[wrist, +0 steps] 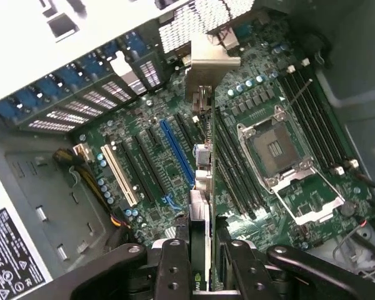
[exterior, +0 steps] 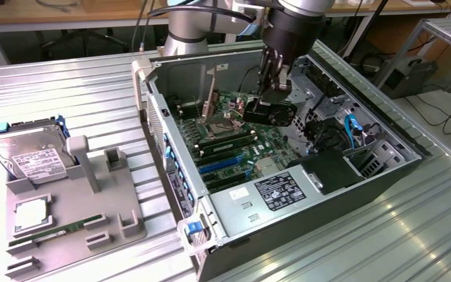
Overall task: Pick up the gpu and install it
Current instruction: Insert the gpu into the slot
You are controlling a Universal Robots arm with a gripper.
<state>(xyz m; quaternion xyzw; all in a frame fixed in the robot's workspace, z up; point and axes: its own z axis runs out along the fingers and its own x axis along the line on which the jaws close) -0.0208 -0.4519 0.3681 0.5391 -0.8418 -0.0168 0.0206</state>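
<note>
My gripper (exterior: 275,88) reaches down into the open computer case (exterior: 382,170) and is shut on the gpu (exterior: 275,113), whose black round fan shows just under the fingers. The card hangs above the motherboard (exterior: 249,147), apart from it. In the wrist view the gpu (wrist: 203,156) runs edge-on away from my gripper (wrist: 203,265), ending in its silver bracket (wrist: 209,62) near the case's rear slot openings. A long blue slot (wrist: 177,153) lies on the board just beside the card's line. The fingers (wrist: 174,265) press the card from both sides.
The bare CPU socket (wrist: 278,150) and memory slots (wrist: 315,112) lie beside the card. Case walls and a drive cage (exterior: 366,155) close in around the arm. Outside the case, a grey fixture (exterior: 77,217) holds a hard drive (exterior: 30,155) and a green memory stick (exterior: 61,228).
</note>
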